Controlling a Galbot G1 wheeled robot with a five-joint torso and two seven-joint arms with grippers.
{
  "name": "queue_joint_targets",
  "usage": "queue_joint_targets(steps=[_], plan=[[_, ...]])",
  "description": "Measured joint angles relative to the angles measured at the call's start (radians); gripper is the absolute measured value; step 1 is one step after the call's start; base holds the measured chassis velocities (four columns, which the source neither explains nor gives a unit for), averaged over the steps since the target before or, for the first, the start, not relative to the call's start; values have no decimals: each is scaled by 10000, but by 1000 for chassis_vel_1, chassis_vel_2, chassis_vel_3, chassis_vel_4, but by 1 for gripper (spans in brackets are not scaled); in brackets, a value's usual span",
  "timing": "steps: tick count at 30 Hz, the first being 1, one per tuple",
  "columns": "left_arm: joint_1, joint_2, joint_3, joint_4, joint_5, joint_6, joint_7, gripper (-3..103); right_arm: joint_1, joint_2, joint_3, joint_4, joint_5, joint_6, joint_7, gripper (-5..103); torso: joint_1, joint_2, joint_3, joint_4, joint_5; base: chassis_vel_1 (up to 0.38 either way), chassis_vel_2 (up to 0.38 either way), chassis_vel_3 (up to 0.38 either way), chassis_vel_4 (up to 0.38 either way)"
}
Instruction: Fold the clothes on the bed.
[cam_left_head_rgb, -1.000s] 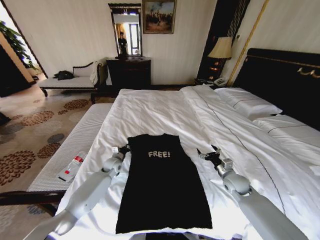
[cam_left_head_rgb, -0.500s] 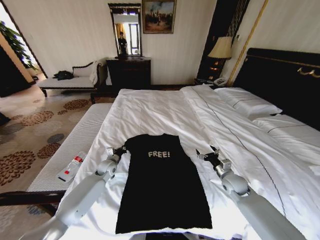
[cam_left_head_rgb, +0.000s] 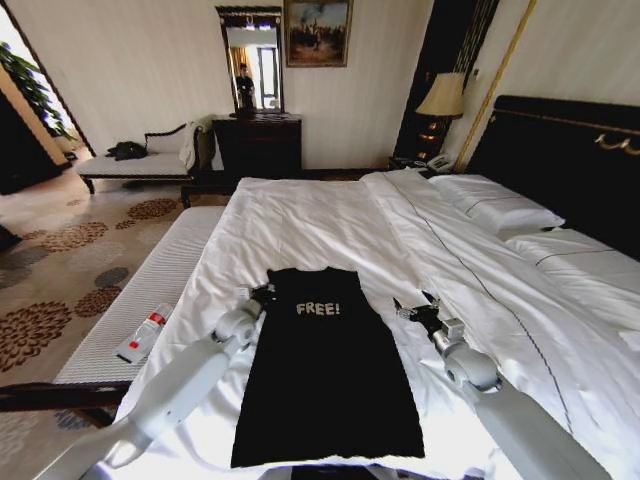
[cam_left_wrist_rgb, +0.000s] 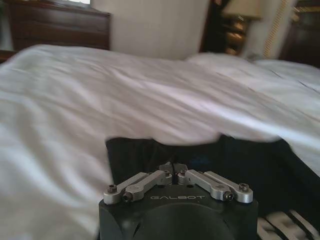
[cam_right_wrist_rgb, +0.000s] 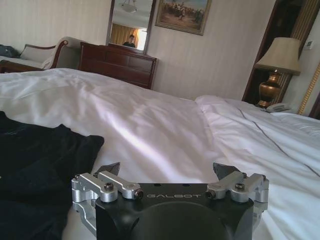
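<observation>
Pinching the top's (cam_left_head_rgb: 325, 365) left shoulder with my left gripper (cam_left_head_rgb: 264, 293), right gripper (cam_left_head_rgb: 415, 307) wide beside it, I judge folding barely begun: it lies flat on the bed (cam_left_head_rgb: 300, 215).

Bare white bed (cam_left_head_rgb: 300, 215) beyond black top (cam_left_head_rgb: 325, 370), wide open toward far edge. Right pincer (cam_left_head_rgb: 415, 305) spread on clear sheet beside top's right side. Left pincer (cam_left_head_rgb: 262, 293) pressed at top's left shoulder. Pillows (cam_left_head_rgb: 500, 212) crowd headboard edge.
</observation>
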Motion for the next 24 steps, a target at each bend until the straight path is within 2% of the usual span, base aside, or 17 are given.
queue_joint_targets(steps=[3, 8, 20, 24], plan=[[-173, -127, 758, 107, 18, 106, -99, 0, -162, -8, 252, -12, 25, 96, -25, 100, 0, 0, 0, 3, -1, 0, 0, 0, 0], [-267, -374, 1086, 351, 57, 161, -215, 0, -280, -7, 367, -21, 27, 159, -49, 100, 0, 0, 0, 2, -1, 0, 0, 0, 0], [-537, -1284, 1197, 1108, 190, 242, -753, 0, -238, 11, 359, -8, 59, 189, -59, 100, 0, 0, 0, 3, -1, 0, 0, 0, 0], [-617, -1331, 1365, 1106, 124, 342, -834, 0, -224, 13, 345, -16, 83, 196, -62, 100, 0, 0, 0, 2, -3, 0, 0, 0, 0]])
